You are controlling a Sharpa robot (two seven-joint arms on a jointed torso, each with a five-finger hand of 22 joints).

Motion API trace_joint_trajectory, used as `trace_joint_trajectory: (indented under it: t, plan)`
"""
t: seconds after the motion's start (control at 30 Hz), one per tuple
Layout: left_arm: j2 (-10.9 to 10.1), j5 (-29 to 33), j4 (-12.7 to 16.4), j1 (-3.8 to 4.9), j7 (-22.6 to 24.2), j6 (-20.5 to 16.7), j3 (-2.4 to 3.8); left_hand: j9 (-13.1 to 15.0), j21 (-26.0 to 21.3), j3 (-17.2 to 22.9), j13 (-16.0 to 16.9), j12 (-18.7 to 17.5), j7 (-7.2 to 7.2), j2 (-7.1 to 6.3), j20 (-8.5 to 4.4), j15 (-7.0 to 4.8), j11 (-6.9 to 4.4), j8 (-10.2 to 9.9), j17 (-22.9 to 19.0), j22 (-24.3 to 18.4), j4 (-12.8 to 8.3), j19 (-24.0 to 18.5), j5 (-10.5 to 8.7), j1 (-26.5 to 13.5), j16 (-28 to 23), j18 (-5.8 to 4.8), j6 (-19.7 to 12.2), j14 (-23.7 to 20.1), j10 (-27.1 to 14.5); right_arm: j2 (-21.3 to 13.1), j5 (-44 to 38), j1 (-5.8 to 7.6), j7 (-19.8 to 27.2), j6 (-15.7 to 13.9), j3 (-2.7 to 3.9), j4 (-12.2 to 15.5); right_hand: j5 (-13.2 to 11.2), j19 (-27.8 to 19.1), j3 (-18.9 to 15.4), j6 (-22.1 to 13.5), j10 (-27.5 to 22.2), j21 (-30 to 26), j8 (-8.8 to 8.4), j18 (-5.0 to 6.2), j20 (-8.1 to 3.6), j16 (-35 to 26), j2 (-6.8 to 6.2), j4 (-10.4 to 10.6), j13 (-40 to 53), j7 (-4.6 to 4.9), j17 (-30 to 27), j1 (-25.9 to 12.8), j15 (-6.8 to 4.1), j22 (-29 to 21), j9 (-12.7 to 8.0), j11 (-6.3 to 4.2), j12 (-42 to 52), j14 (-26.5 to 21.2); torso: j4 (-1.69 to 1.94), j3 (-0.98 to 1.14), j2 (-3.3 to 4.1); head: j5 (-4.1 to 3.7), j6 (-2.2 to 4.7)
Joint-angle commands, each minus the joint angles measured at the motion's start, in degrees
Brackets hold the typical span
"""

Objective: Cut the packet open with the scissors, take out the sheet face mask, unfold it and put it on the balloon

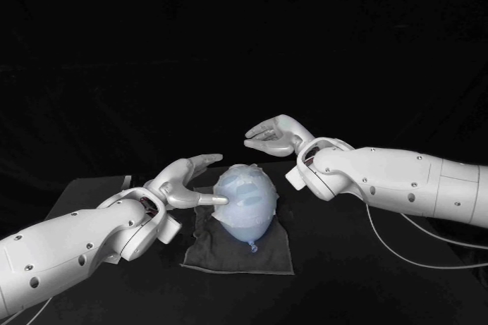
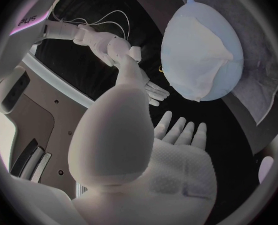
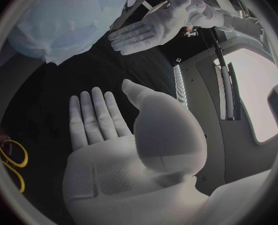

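**Mask draped, balloon free to roll**

On the left, the left hand (image 1: 188,180) is spread wide and holds nothing, with no fingertip touching the side of the pale blue rubber balloon (image 1: 250,226). Centre table, that balloon lies on a dark grey folded cloth (image 1: 239,258), the white sheet face mask (image 1: 244,187) draped over its top. Over on the right, the right hand (image 1: 274,133) hovers just beyond it, fingers apart, empty too. The danger is that the balloon looks light and round. One firm nudge could roll it, and the mask may well slide off.
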Motion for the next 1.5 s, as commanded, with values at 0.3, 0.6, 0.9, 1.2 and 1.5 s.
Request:
trace_joint_trajectory:
  t: [0.3, 0.6, 0.9, 1.2, 1.5]
  plan:
    - [2.45, 6.19, 0.68, -0.60, -11.83, -10.50, -0.51, -3.12, 0.37, 0.00, -0.60, -1.48, 6.04, -0.05, 0.07, 2.10, 2.10, -5.14, -0.49, 0.03, -0.06, 0.48, -0.30, -5.35, -0.69, -0.63, -10.22, -1.35, -3.08, 7.25, -6.97, 4.37, -21.25, 21.51, 0.06, -9.77, -0.08, -3.28, -6.63, -4.79, -3.83, -0.65, -2.65, -1.44, 0.00, -0.77, -1.82, 1.23, 0.03, 4.50, -0.05, -1.30, 1.20, -1.30, -1.81, 1.00, 0.16, -3.01, -0.02, -0.10, 0.15, 1.01, 0.25]
    - [4.60, 12.97, -0.12, -0.78, -18.00, -12.39, -0.66, -3.26, 0.24, -0.09, -0.23, -1.39, 8.66, -0.09, 0.13, 2.33, 2.23, -5.39, -0.74, -0.05, 0.04, 0.14, -0.38, -8.48, -1.06, -0.67, -10.77, -2.18, -1.34, 9.53, -6.79, 5.21, -23.60, 23.69, 0.07, -13.70, -0.14, -4.53, -8.76, -6.03, -4.70, -0.92, -3.11, -1.70, 0.00, -0.79, -1.74, 1.55, 0.08, 4.59, 0.00, -0.98, 1.42, -1.75, -2.25, 1.16, 0.37, -4.02, -0.13, -0.02, 0.11, 1.36, 0.08]
    - [6.53, 20.51, -0.44, -0.44, -20.96, -11.05, -0.34, -3.02, 0.12, -0.10, -0.11, -1.35, 8.84, -0.11, 0.16, 2.34, 2.09, -5.14, -0.71, -0.14, 0.15, -0.25, -0.31, -17.63, -1.14, -0.74, -10.29, -2.23, -0.98, 9.26, -6.12, 5.37, -22.49, 22.53, 0.06, -13.88, -0.14, -5.33, -12.38, -4.75, -4.58, -1.00, -2.63, -1.71, 0.00, -0.03, -0.97, 3.27, 0.14, 4.54, 0.27, -1.12, 1.38, -2.07, -2.10, 1.08, 1.27, -4.12, -0.27, 0.09, 0.05, 1.47, -0.07]
    - [7.27, 20.02, -0.29, 0.07, -21.94, -8.94, -0.20, -3.20, 0.01, -0.06, -0.21, -1.56, 8.81, -0.09, 0.04, 2.48, 2.01, -5.40, -1.03, -0.19, 0.07, -0.49, -0.27, -18.90, -1.50, -0.62, -10.85, -3.18, -1.72, 9.07, -5.34, 5.38, -21.33, 22.52, 0.05, -13.03, -0.17, -5.58, -15.33, -4.10, -4.56, -0.93, -2.35, -1.66, 0.01, 0.47, -0.52, 4.66, 0.14, 4.51, 0.38, -0.70, 1.33, -2.21, -2.09, 1.03, 1.79, -4.13, -0.13, 0.13, 0.03, 1.22, -0.09]
    - [8.47, 18.25, -1.92, 0.29, -22.56, -7.55, -0.18, -3.13, -0.04, -0.07, -0.10, -1.39, 8.82, -0.13, 0.04, 2.39, 1.98, -5.35, -0.71, -0.20, 0.10, -0.55, -0.28, -16.14, -1.29, -0.52, -10.78, -2.51, -1.52, 9.81, -4.81, 5.34, -20.58, 22.70, 0.03, -13.80, -0.16, -5.58, -16.64, -3.44, -4.42, -0.84, -2.09, -1.60, 0.01, 0.75, -0.04, 5.11, 0.14, 4.48, 0.44, 0.11, 1.28, -2.24, -2.01, 0.98, 2.12, -4.06, -0.23, 0.08, 0.09, 1.16, -0.06]
